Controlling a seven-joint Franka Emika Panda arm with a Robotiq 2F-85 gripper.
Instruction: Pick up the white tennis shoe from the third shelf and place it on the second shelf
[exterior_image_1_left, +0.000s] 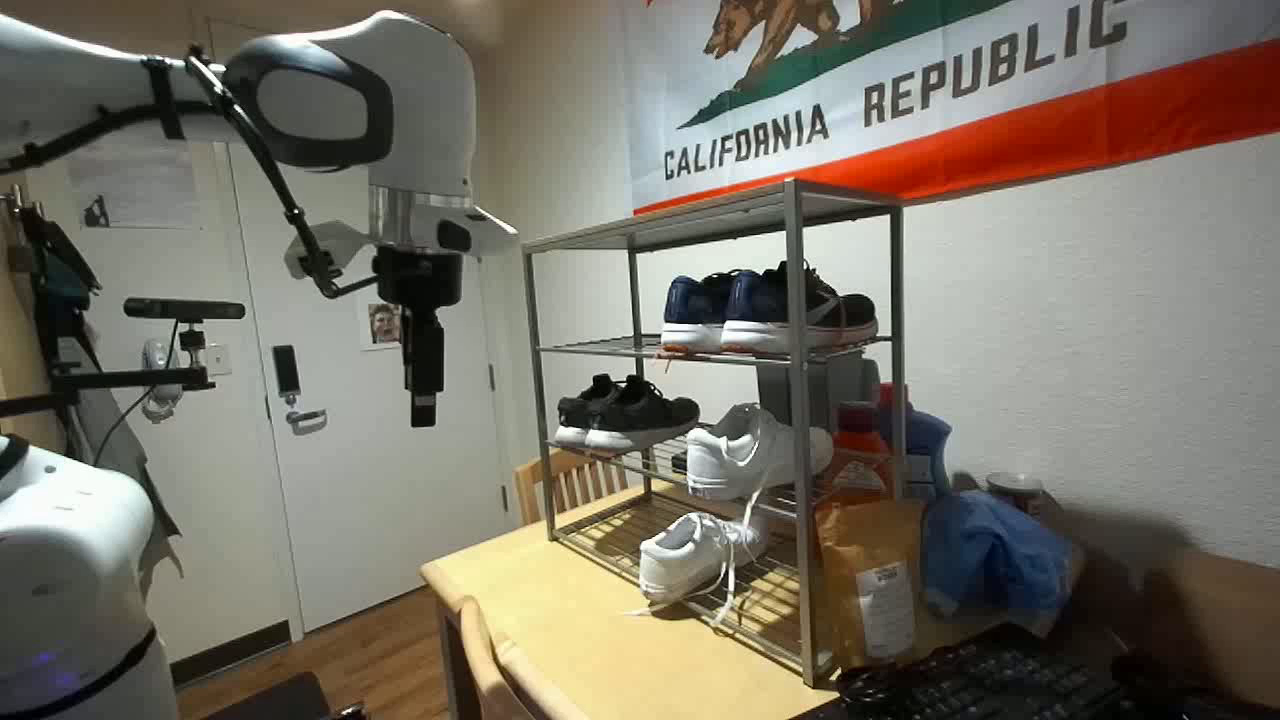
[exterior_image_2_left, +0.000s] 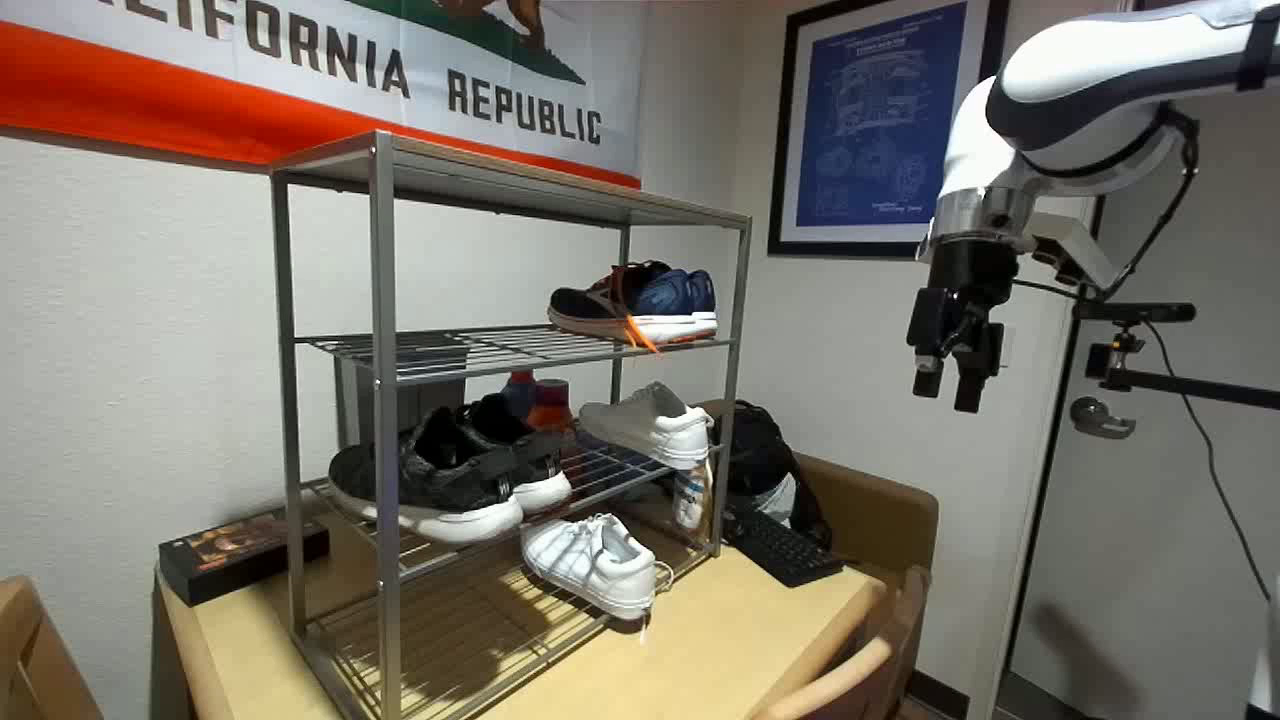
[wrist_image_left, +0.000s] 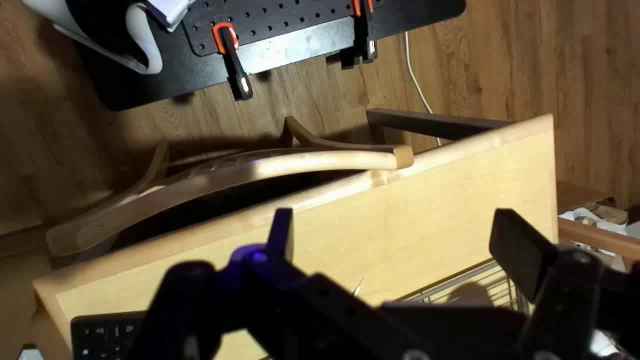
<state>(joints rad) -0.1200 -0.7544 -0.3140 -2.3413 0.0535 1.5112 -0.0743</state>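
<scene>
One tennis shoe (exterior_image_2_left: 588, 565) (another (exterior_image_2_left: 650, 425) above) occupies the third shelf (exterior_image_2_left: 430, 630).

Smooth grey metal along the rack (exterior_image_2_left: 382, 250) — slim bare wire across the second shelf (exterior_image_2_left: 615, 480) and the third shelf (exterior_image_2_left: 430, 640). Over the lower white tennis shoe (exterior_image_2_left: 590, 565), a smooth, low-sheen leather look. Dull black on the gripper (exterior_image_2_left: 947, 385); glossy, smooth white shell on the arm (exterior_image_1_left: 435, 110). Pale, satiny wood for the table (wrist_image_left: 425, 220), grained wood on the floor (wrist_image_left: 500, 75), creased cloth for the flag (exterior_image_1_left: 950, 120), rough matt finish for the wall (exterior_image_1_left: 1120, 350). On the blue bundle (exterior_image_1_left: 990, 560), wrinkles — plastic or cloth, hard to tell in this light.
</scene>
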